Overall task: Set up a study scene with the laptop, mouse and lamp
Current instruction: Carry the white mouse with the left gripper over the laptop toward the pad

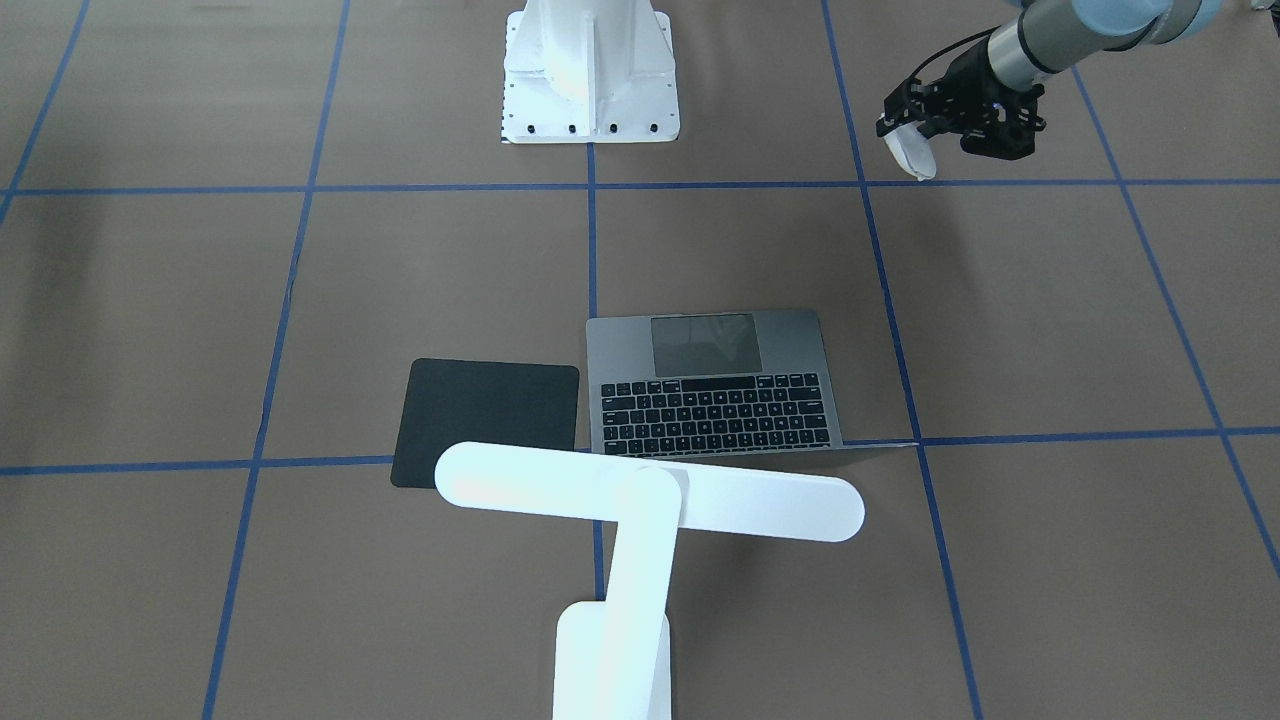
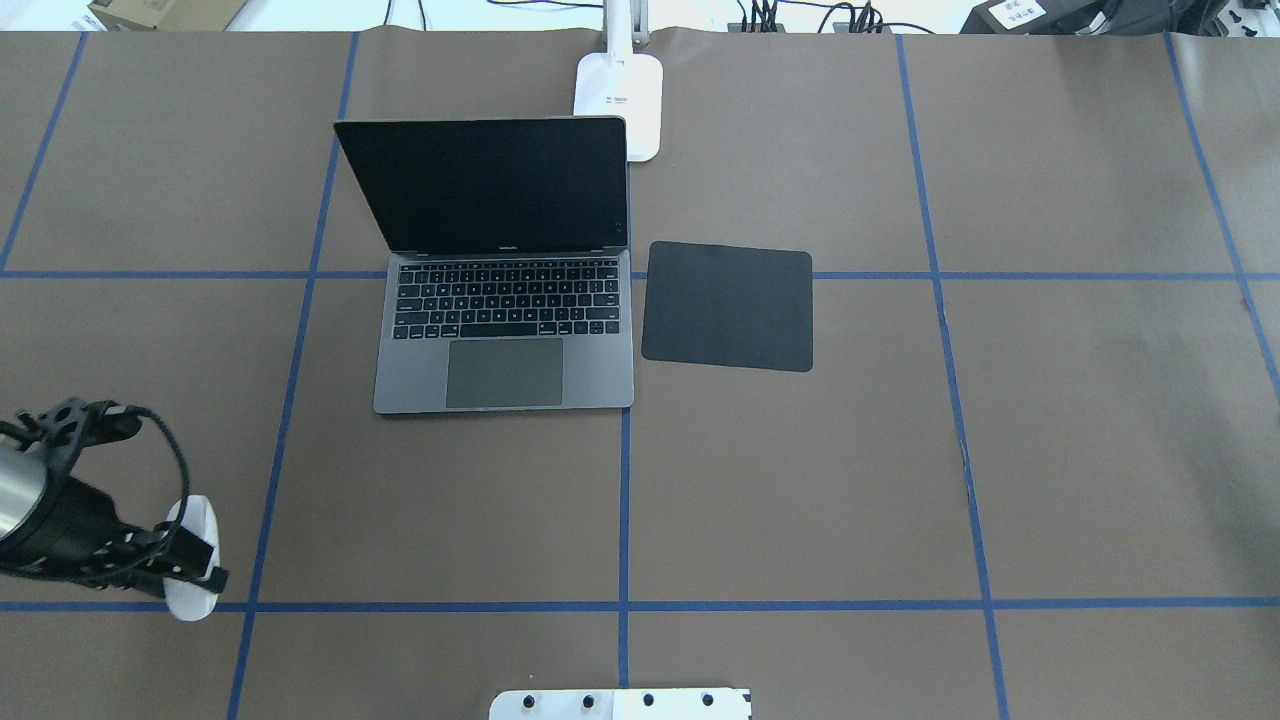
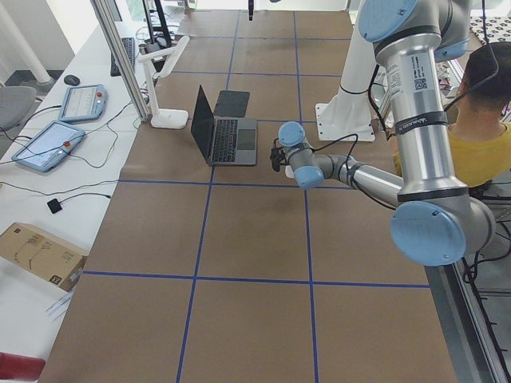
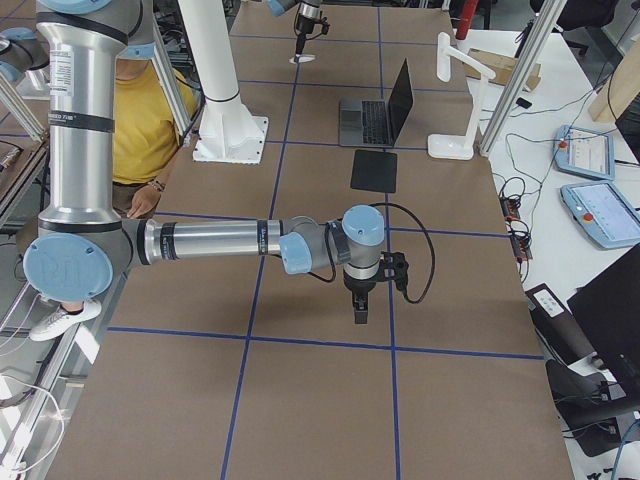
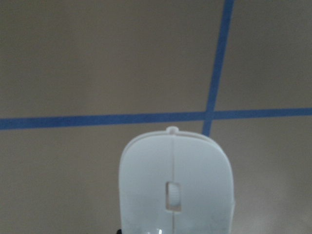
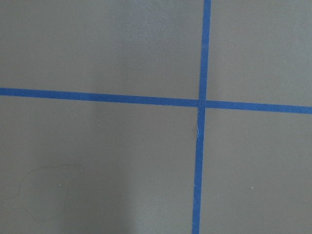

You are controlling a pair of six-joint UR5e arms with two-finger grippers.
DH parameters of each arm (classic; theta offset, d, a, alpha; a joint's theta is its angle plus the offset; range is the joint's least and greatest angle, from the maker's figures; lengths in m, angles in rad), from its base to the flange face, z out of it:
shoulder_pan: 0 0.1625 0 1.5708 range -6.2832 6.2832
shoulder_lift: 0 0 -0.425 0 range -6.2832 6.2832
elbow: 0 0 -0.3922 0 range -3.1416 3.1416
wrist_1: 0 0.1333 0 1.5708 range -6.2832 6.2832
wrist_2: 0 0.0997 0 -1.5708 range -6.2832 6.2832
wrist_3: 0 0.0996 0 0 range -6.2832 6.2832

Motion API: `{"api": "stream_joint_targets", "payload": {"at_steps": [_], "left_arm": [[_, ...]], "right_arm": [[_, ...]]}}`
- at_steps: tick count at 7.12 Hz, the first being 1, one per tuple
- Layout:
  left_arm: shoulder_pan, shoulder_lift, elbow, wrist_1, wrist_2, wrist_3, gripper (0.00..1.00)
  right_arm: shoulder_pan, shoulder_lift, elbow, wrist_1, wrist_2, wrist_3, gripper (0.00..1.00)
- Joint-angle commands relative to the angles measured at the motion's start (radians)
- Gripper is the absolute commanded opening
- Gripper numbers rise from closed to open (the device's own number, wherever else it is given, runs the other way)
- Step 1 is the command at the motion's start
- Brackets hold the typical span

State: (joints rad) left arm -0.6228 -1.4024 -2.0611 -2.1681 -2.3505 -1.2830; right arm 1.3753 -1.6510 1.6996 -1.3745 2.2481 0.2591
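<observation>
Currently, at the left of the overhead view, the left gripper (image 2: 178, 558) is clenched on the mouse (image 2: 192, 603), holding it edge-on close to a crossing of blue tape lines (image 2: 250, 606); the mouse appears to be clear of the table surface. Moving right, the laptop (image 2: 505, 340) sits open with its screen dark, and the lamp (image 1: 650, 495) stands just behind it near the far table edge, its bar head reaching over the laptop's lid. These two items look placed. The black pad (image 2: 727, 305) lies just beside the laptop and is bare, so the mouse is judged to be the remaining item, with the pad as its likely destination. A broad strip of bare table runs in front of the laptop toward the pad, bounded below by the white pedestal (image 2: 620, 703). The right gripper (image 4: 360, 308) hangs over open table well apart from all items; whether its claw is released or clenched cannot be told.
</observation>
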Motion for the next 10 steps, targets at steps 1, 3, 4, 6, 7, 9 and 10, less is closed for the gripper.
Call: {"api": "stream_joint_targets", "payload": {"at_steps": [1,3,4,6,7,9,10], "left_arm": [[-0.043,-0.307,0.009,0.335,0.007,0.007,0.47],[-0.052,-0.609,0.124,0.561,0.019,0.008,0.47],[-0.051,-0.747,0.248,0.588,0.040,0.008,0.47],[-0.049,-0.951,0.477,0.587,0.071,0.008,0.47],[-0.051,-1.062,0.616,0.577,0.086,0.013,0.47],[-0.049,-1.237,0.883,0.501,0.129,0.023,0.48],[-0.048,-1.288,1.007,0.397,0.176,0.022,0.48]], "right_arm": [[0.001,0.000,-0.001,0.000,-0.005,0.005,1.00],[0.001,0.000,-0.006,0.002,-0.007,0.008,1.00],[0.001,0.002,-0.008,0.002,-0.007,0.009,1.00],[0.001,0.007,-0.009,0.002,-0.007,0.011,1.00],[0.001,0.008,-0.011,0.002,-0.005,0.011,1.00],[0.001,0.008,-0.012,0.000,-0.005,0.012,1.00],[0.001,0.008,-0.011,0.000,-0.005,0.012,1.00]]}}
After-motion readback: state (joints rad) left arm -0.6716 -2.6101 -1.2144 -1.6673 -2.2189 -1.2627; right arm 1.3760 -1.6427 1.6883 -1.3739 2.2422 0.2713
